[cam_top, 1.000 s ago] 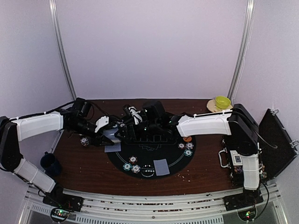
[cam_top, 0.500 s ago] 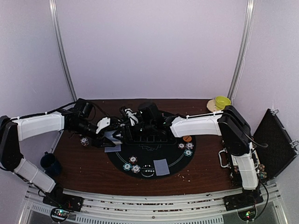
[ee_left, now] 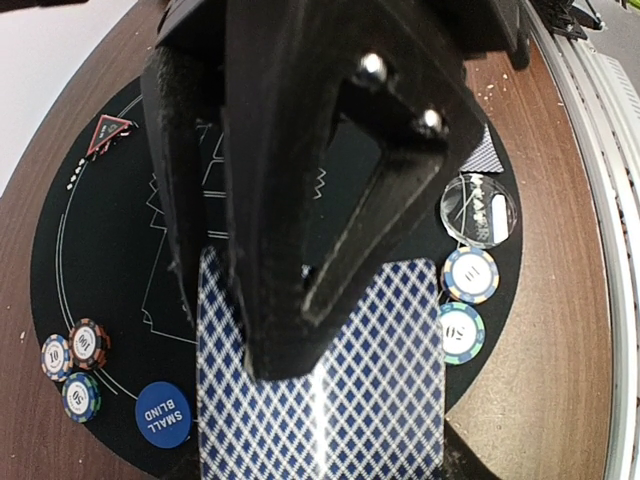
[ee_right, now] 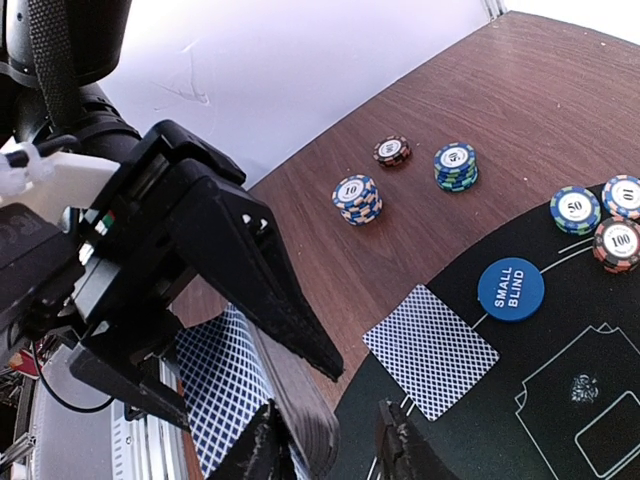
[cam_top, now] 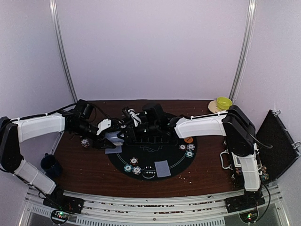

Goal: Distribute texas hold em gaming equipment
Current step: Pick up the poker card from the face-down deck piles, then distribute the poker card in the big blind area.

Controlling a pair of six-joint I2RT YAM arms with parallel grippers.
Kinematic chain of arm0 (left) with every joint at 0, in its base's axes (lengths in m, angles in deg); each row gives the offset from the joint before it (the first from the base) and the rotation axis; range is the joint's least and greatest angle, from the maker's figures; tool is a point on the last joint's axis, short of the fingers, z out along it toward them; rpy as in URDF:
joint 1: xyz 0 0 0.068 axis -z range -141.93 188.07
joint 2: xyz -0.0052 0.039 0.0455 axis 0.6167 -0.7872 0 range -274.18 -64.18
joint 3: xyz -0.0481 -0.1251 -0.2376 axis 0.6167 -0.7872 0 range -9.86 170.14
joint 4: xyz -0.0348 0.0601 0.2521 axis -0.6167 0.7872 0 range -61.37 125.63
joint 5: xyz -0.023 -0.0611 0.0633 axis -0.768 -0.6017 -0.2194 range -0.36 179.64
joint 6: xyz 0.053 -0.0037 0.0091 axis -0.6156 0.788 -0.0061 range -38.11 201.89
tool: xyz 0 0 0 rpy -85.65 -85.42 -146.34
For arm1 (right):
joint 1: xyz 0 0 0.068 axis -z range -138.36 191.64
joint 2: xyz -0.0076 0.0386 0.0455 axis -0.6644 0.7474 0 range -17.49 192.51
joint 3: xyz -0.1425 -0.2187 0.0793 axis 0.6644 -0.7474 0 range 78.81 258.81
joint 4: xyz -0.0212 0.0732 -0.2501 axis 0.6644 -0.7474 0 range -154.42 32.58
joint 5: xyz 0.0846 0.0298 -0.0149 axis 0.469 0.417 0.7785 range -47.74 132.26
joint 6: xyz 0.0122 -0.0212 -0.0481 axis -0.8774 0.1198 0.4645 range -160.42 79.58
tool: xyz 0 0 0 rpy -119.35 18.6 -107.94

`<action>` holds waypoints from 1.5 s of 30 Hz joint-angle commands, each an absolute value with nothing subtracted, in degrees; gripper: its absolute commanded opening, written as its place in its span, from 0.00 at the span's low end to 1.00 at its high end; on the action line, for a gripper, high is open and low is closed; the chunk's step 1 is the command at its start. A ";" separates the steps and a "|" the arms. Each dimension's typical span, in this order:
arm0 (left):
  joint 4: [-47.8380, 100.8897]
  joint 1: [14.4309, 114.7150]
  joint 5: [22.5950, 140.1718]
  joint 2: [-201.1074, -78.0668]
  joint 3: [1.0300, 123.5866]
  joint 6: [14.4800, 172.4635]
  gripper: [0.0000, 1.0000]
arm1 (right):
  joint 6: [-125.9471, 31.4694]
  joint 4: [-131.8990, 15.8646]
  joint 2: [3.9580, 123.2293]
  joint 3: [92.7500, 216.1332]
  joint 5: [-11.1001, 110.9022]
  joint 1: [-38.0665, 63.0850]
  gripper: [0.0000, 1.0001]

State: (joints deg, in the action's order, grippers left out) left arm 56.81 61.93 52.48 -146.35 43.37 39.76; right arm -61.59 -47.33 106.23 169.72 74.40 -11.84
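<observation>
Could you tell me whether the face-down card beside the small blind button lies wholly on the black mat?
No, the card straddles the edge of the black mat, partly on the brown table.

You have a round black mat in the middle of the table. A yellow-green bowl sits at the far right corner, and a blue mug is at the left edge, toward the near corner. A black case lies open at the right edge.

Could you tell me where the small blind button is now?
Right wrist view: the button lies on the mat's edge, between a face-down card and chips.
</observation>
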 commanded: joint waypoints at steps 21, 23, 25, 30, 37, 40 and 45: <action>54.04 62.32 52.90 -147.46 42.86 40.14 0.46 | -63.98 -46.39 98.11 162.89 78.04 -7.85 0.00; 53.87 62.29 52.99 -147.26 42.70 40.14 0.46 | -63.90 -46.30 96.59 161.56 78.57 -6.79 0.00; 53.81 62.30 53.16 -147.04 42.54 40.16 0.46 | -63.56 -46.60 95.11 160.26 79.10 -5.90 0.00; 53.59 62.33 53.56 -146.71 42.17 40.16 0.46 | -61.26 -48.99 90.75 157.54 80.22 -2.38 0.00; 53.59 62.26 53.89 -146.47 41.84 40.19 0.46 | -53.14 -60.06 85.29 156.95 77.71 5.42 0.00; 53.50 62.32 53.79 -146.05 41.59 40.19 0.46 | -49.38 -64.97 83.87 157.39 76.02 8.60 0.00; 53.55 62.33 53.39 -145.19 40.84 39.97 0.46 | -44.46 -71.01 84.07 158.00 74.47 13.10 0.00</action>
State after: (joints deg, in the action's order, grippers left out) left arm 55.26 62.08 54.27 -147.18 41.71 40.00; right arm -50.18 -63.97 84.90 157.18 76.70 10.46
